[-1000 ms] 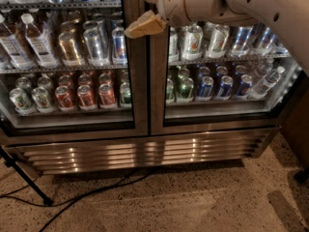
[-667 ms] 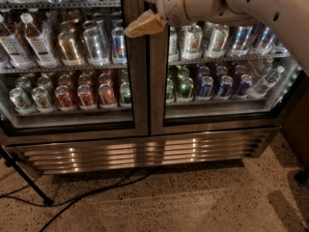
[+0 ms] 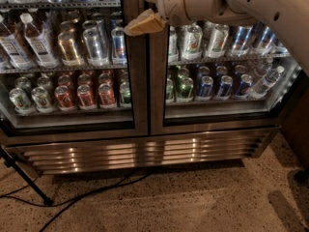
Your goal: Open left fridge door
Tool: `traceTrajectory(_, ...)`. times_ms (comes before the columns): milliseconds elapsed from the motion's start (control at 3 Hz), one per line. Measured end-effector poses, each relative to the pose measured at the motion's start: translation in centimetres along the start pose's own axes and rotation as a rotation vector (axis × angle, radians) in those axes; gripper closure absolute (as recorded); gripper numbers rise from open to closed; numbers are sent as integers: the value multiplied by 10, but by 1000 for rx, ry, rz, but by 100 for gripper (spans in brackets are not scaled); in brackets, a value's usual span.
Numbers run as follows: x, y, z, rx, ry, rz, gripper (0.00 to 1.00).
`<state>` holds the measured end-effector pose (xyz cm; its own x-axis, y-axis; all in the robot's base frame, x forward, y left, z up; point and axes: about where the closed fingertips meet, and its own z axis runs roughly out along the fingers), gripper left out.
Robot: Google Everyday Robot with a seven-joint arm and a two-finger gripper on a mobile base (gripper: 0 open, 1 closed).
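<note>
The left fridge door (image 3: 138, 81) sits shut, filling the left half of the fridge (image 3: 145, 153). The gripper (image 3: 136, 8) hovers at that door's upper right edge, jaws spread and holding nothing. Looks like the reaching step. Next it needs a firm grip there, then an outward pull.

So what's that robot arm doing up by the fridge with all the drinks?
The robot's gripper is up high at the inner edge of the left fridge door, right where the two doors of the fridge meet. It wants to pull that door open. The door looks shut right now, so the opening hasn't happened yet. The cans sit behind the glass.
</note>
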<state>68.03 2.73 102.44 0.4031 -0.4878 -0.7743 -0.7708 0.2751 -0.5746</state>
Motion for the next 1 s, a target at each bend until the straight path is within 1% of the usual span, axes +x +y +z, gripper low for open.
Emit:
traceTrajectory(667,-1,-3,-1,4,-7,-4,29)
traceTrajectory(1000,-2,-5,-1,5,-13,-7,48)
